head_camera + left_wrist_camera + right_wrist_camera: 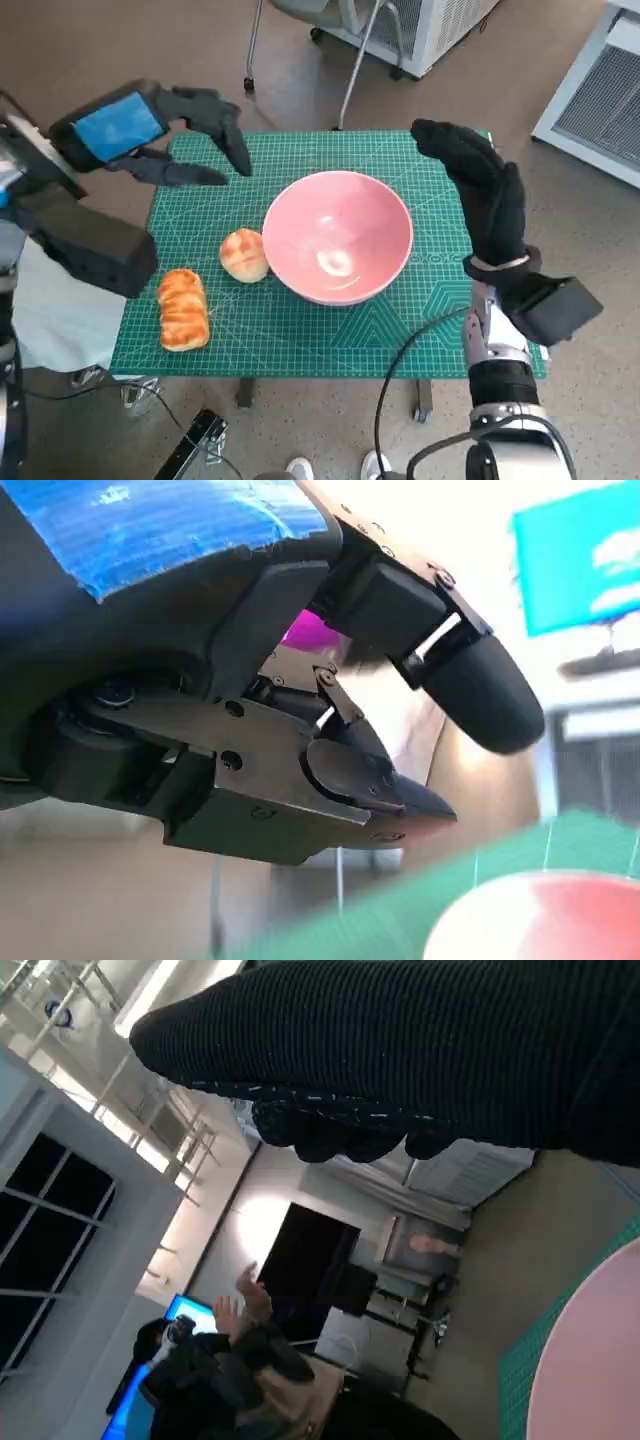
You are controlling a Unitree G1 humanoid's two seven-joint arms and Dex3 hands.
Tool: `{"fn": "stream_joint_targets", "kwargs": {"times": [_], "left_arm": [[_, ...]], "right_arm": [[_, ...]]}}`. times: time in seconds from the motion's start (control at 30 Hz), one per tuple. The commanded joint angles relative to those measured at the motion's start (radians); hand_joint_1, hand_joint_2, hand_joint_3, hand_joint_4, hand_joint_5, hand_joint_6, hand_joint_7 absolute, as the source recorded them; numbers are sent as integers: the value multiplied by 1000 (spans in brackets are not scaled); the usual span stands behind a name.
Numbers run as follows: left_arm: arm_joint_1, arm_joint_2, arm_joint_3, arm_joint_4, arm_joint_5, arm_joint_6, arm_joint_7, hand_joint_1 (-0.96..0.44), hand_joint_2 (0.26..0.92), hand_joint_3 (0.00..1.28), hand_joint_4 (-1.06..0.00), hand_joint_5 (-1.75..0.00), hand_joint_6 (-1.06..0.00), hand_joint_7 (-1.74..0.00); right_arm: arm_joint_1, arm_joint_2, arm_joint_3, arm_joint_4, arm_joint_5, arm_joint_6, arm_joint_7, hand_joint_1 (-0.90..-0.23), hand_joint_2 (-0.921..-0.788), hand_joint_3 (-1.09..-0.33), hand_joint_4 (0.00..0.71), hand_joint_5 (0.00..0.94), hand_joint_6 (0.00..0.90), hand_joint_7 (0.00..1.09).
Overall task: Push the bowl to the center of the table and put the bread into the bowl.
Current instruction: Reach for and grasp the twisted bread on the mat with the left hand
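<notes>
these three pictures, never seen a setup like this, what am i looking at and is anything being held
This is a humanoid robot at a small table covered by a green cutting mat. The big picture comes from a camera on its head, looking down. The other two come from cameras behind each wrist, so they are tilted and partly filled by the hands themselves.

The left hand, black with blue tape, hovers over the mat's far left corner. The right hand, in a black knitted glove, hangs by the pink bowl's far right side. Neither holds anything.

On the mat are the empty bowl, a round bread roll against its left side, and a ridged loaf further left. The right wrist picture also shows a person in the room.
</notes>
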Motion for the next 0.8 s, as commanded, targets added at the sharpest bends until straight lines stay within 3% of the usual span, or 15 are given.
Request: {"fn": "stream_joint_targets", "kwargs": {"times": [0.03,0.1,0.2,0.27,0.43,0.8], "left_arm": [[120,123,45,-324,-36,422,-355,83,729,246,-121,-150,-207,-193],[167,153,71,-365,-56,425,-379,102,619,415,-112,-67,-217,-102],[259,207,117,-389,-68,328,-360,130,585,444,-141,-26,-260,-56],[304,233,140,-395,-68,273,-345,138,592,414,-162,-15,-281,-40],[415,288,200,-377,-88,138,-300,119,687,190,-229,-5,-350,-15],[529,348,178,-218,28,-187,-118,19,737,60,-277,-4,-426,-16]], "right_arm": [[41,0,1,-11,7,9,10,-587,-921,-799,361,13,-1,796],[43,-1,-1,-8,11,9,11,-587,-921,-799,361,14,-1,796],[43,-1,-3,-2,15,13,11,-587,-921,-799,361,14,-1,795],[44,-1,-3,-3,15,14,9,-587,-921,-798,361,14,-1,795],[44,1,2,-14,8,20,0,-583,-921,-799,361,14,-1,791],[37,-4,9,-22,9,43,5,-581,-921,-799,361,14,-1,786]]}}
